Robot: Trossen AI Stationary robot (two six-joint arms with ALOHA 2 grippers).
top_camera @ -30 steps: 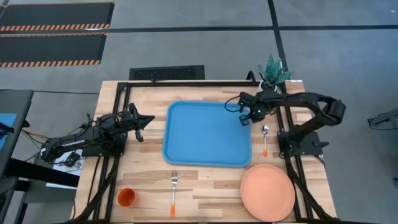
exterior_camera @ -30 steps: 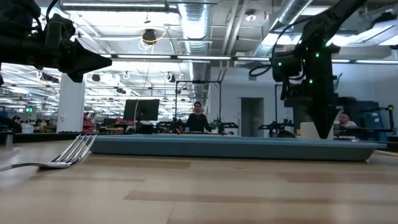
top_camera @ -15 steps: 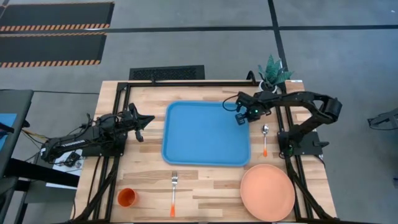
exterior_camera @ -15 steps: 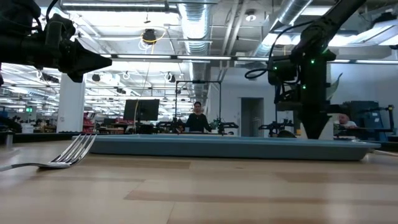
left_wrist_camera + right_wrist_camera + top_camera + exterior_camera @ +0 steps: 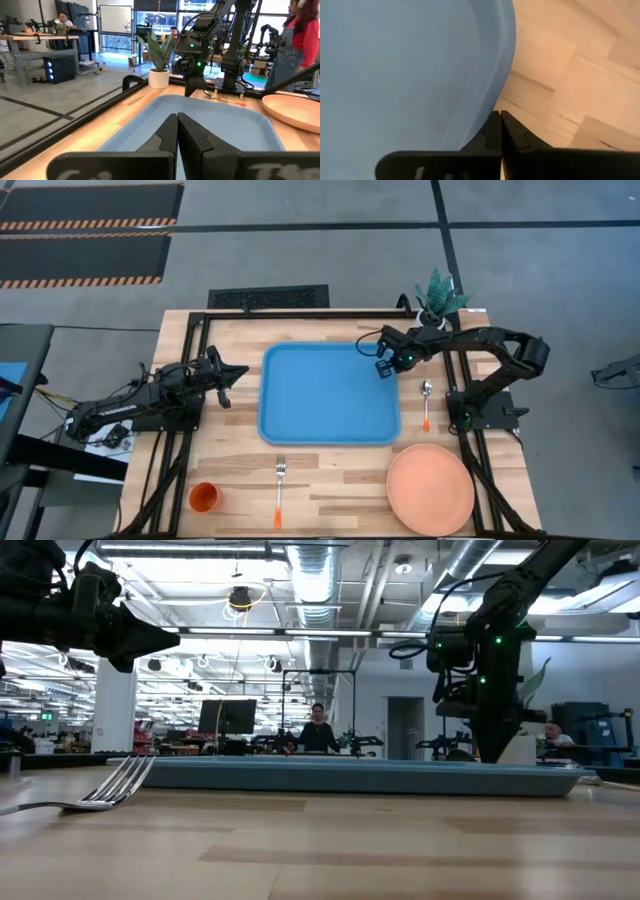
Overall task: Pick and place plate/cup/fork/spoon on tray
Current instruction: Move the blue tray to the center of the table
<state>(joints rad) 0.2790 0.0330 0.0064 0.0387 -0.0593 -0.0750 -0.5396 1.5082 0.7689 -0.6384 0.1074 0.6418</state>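
- Since a second ago the tray (image 5: 329,394) has slid leftward across the desk (image 5: 340,485); right claw (image 5: 384,367), fingers closed and empty against the outside of the rim, sits at its far right corner.
- Left claw (image 5: 228,380), closed and empty, hovers left of the tray.
- Nothing is loaded yet: plate (image 5: 430,489), cup (image 5: 204,497), fork (image 5: 279,491) and spoon (image 5: 426,404) all lie on the desk outside the tray.
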